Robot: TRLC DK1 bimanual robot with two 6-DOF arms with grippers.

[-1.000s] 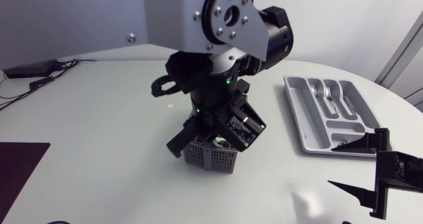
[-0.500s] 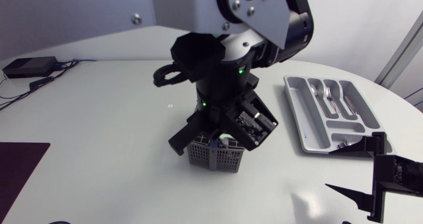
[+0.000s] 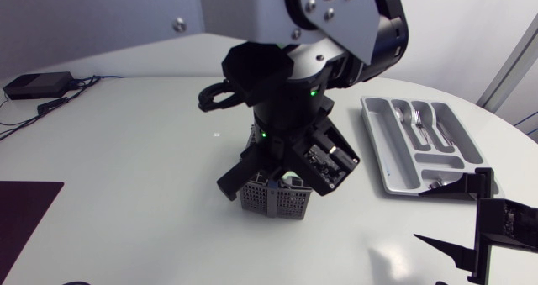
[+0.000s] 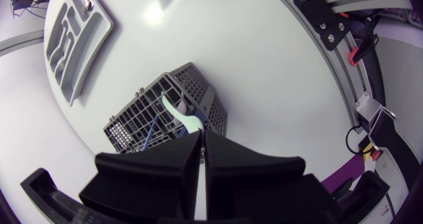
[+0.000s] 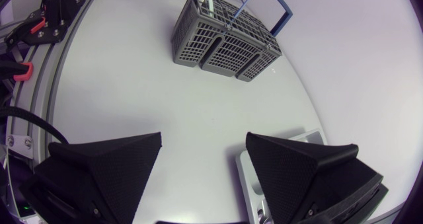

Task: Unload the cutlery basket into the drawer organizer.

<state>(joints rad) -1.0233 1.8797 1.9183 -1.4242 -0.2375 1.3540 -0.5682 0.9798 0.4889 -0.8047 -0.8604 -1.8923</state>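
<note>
A grey mesh cutlery basket (image 3: pixel 273 201) stands mid-table. My left gripper (image 3: pixel 282 174) hangs right over it, mostly hidden under its own wrist. In the left wrist view the left gripper (image 4: pixel 202 133) is shut just above a pale utensil (image 4: pixel 177 112) that sticks up out of the basket (image 4: pixel 142 118). A thin blue utensil (image 4: pixel 152 128) stands in the basket too. The grey drawer organizer (image 3: pixel 395 163) lies at the right with forks (image 3: pixel 420 121) in it. My right gripper (image 3: pixel 420 212) is open near the front right edge; its view shows the right gripper (image 5: pixel 203 145) empty, far from the basket (image 5: pixel 221 49).
A black box with cables (image 3: pixel 34 85) sits at the far left. A dark mat (image 3: pixel 25 213) lies at the left front edge. The organizer (image 4: pixel 76 32) lies beyond the basket as seen from the left wrist. The basket has a blue handle (image 5: pixel 277 6).
My left arm has risen a little and drifted right above the basket, still shut. The right arm has stayed where it was.
</note>
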